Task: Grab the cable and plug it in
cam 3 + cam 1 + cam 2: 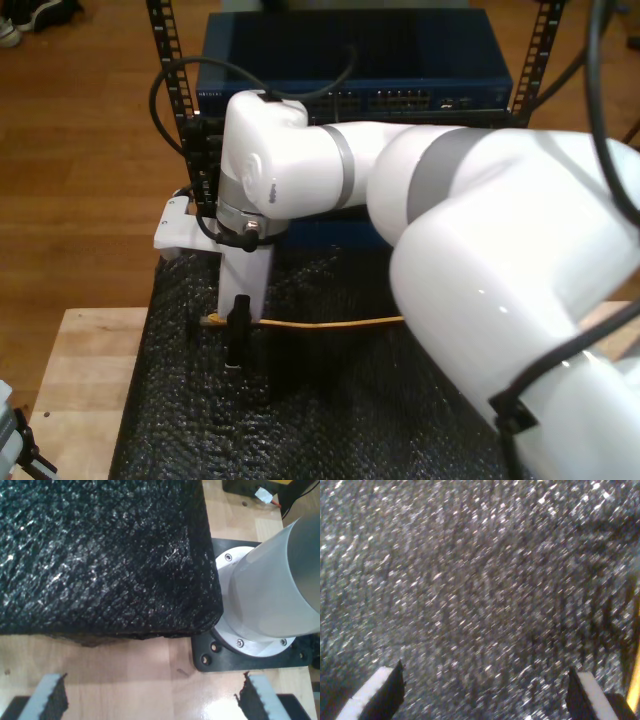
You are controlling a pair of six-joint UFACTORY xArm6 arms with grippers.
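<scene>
Exterior view showed the yellow cable (320,323) lying on the black mat (330,420); both hands' fingers stood apart, holding nothing.

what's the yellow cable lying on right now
The yellow cable lies on a black textured mat, which covers the wooden table. Toward the exterior view's right the cable runs behind a white arm, so that stretch is hidden.

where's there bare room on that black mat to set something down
Free: the black mat nearer the camera than the yellow cable, and the wooden bench at the exterior view's left. Crowded: behind the cable, where an arm's hand hangs before the blue rack unit.
</scene>
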